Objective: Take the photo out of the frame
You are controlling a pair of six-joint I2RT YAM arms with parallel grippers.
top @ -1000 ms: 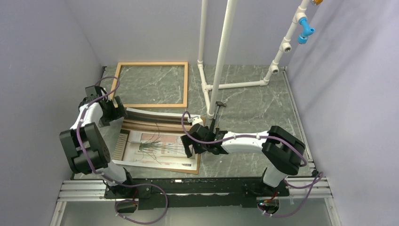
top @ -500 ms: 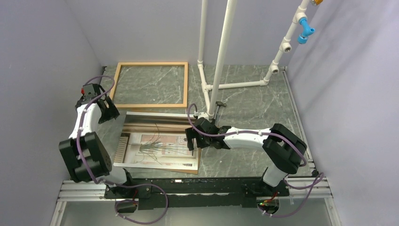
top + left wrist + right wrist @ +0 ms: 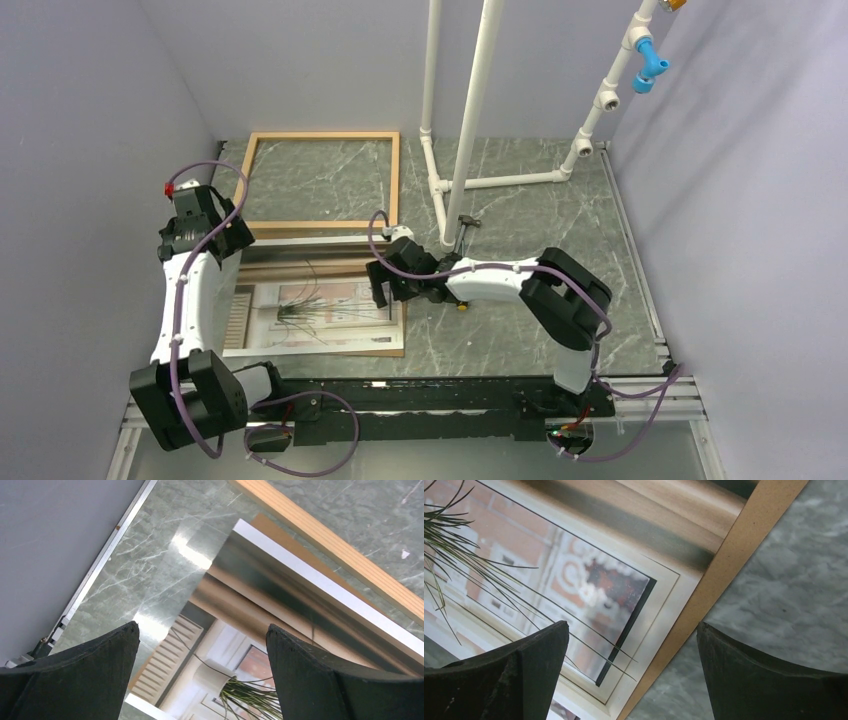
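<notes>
The photo (image 3: 320,310) lies flat at the front left of the table on a brown backing board (image 3: 330,350), with a reflective clear sheet (image 3: 280,580) over its far part. The empty light-wood frame (image 3: 320,135) lies apart behind it, and its rail (image 3: 320,540) crosses the left wrist view. My left gripper (image 3: 232,245) hangs open above the photo's far left corner (image 3: 225,680), fingers wide, nothing between them (image 3: 202,627). My right gripper (image 3: 385,290) is open over the photo's right edge (image 3: 549,570), straddling the backing board's edge (image 3: 744,545) with nothing held (image 3: 633,625).
White pipe posts (image 3: 470,120) rise from the back middle of the marble table (image 3: 540,220), with a small black tool (image 3: 463,226) at their foot. Grey walls close in on the left and right. A metal rail (image 3: 400,395) runs along the near edge.
The photo stack has slid left and its far edge, curled before, now lies flat. My right gripper moved back and left along the photo's right edge. My left arm rose higher.
</notes>
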